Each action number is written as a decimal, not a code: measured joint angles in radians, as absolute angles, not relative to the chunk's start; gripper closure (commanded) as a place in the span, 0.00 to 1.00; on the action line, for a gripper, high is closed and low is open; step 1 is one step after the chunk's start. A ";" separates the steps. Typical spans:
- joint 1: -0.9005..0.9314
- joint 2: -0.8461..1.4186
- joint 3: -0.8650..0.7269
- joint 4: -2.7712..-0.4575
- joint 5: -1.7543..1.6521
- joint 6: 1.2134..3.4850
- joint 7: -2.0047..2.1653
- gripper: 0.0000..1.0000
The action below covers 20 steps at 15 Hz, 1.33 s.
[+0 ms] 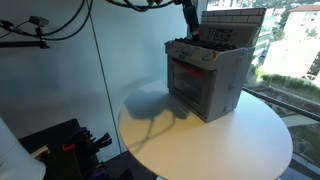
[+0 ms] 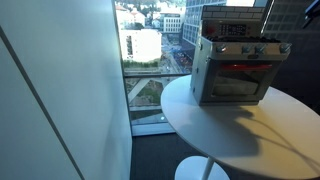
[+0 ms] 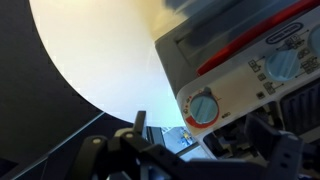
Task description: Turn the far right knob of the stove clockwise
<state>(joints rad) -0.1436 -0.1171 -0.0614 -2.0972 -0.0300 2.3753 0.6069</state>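
Note:
The grey toy stove (image 1: 205, 85) stands on the round white table (image 1: 210, 140); it also shows in an exterior view (image 2: 232, 75) and in the wrist view (image 3: 235, 60). In the wrist view the far right knob (image 3: 203, 107), round and bluish with a red ring, sits at the end of the front control panel. My gripper (image 3: 198, 138) hovers just off that knob, one dark finger to each side, not touching it. It looks open and empty. In an exterior view the gripper (image 1: 193, 36) is over the stove's top.
Another knob (image 3: 285, 62) lies further along the panel. The red-trimmed oven door (image 2: 238, 72) is below the knobs. A window with a city view is behind the table. Black equipment (image 1: 75, 145) stands on the floor beside the table.

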 measured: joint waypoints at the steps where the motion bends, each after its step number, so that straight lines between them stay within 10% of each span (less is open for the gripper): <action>1: -0.144 -0.114 -0.061 -2.097 -0.030 2.375 0.608 0.00; 20: -0.142 0.027 -0.082 -2.095 -0.005 2.596 0.663 0.00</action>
